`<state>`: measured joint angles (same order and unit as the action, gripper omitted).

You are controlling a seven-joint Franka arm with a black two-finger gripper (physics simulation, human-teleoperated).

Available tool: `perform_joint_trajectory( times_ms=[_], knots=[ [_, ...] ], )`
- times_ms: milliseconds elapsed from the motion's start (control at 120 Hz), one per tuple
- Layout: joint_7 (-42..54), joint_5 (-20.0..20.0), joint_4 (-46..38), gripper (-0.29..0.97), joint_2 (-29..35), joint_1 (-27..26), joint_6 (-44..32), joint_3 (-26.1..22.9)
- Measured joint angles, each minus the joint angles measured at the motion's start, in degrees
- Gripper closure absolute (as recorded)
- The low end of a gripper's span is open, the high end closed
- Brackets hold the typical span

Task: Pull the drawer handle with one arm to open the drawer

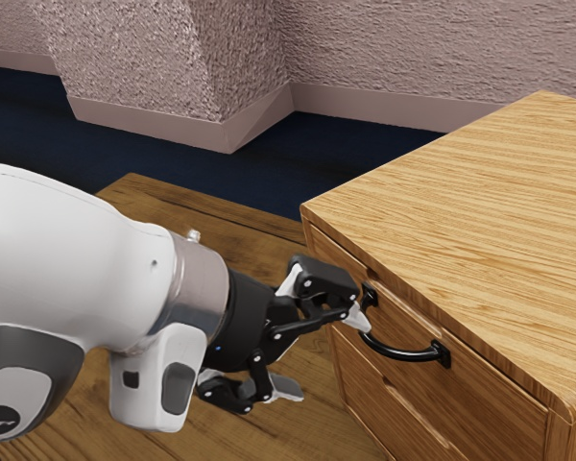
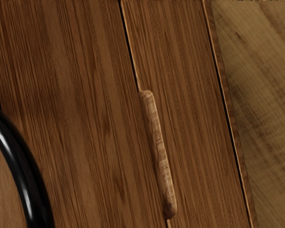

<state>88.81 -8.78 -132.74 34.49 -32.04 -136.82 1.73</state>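
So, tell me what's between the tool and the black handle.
Nothing. In the exterior view the open tool sits right at one end of the handle, touching it or just short of it; I can't tell which.

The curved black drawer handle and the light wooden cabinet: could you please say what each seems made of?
The curved black drawer handle looks like glossy metal or hard plastic: bright highlights run along it. The light wooden cabinet looks like satin-finished wood, with straight grain lines.
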Motion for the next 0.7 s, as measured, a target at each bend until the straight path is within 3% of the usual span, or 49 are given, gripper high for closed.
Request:
perform_joint_trajectory(
  times_ms=[700],
  knots=[
    [0.9,1.0,2.5,0.0,-3.6,-0.1,-0.2,0.0]
  ],
)
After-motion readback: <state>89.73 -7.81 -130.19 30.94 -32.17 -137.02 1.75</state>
